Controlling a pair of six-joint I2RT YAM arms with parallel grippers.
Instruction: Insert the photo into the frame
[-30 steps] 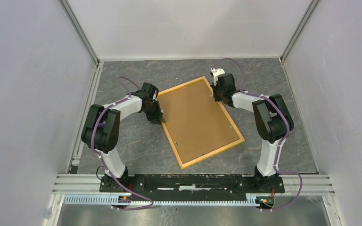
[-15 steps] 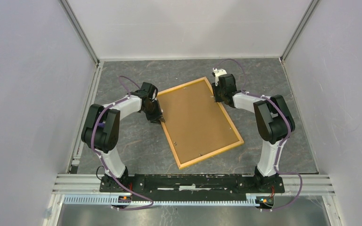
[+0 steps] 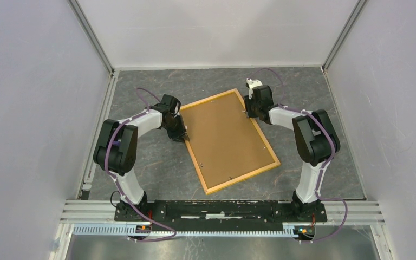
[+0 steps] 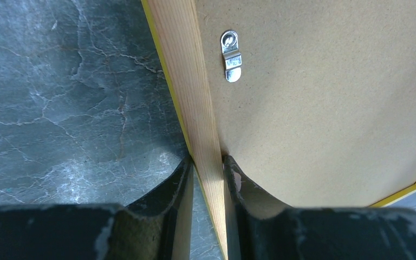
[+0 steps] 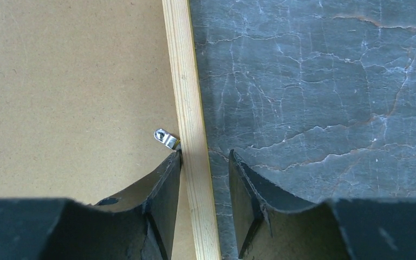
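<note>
- The left arm point(image 3: 135, 123) reaches from its base at the near left over the dark grey marbled mat point(image 3: 141, 168) toward the middle of the table.
- The left gripper point(image 3: 181, 138) is at the left long side of the frame point(image 3: 243, 176), close to that side's far end. In the left wrist view this gripper point(image 4: 207, 162) is closed on the wooden rail point(image 4: 195, 97): one finger presses the outer face and the other presses the inner face, with no gap on either side.
- The frame lies flat on the mat in the middle of the table, with its back side up. It is turned at an angle, so its long sides run from far left to near right.
- A brown backing board point(image 3: 230, 138) fills the opening of the frame.
- A small metal clip point(image 4: 231, 56) sits on the board just beside the left rail, ahead of the left fingers.
- The right gripper point(image 3: 247, 112) is at the right long side of the frame, near the far corner. In the right wrist view this gripper point(image 5: 205, 157) stands over the rail with its jaws apart: the inner finger point(image 5: 165, 179) touches the rail, and the outer finger point(image 5: 244, 184) is clear of it, with mat showing between.
- A bent clip point(image 5: 166, 137) lies on the board just by the inner fingertip.
- The right arm point(image 3: 298, 116) comes from its base at the near right.
</note>
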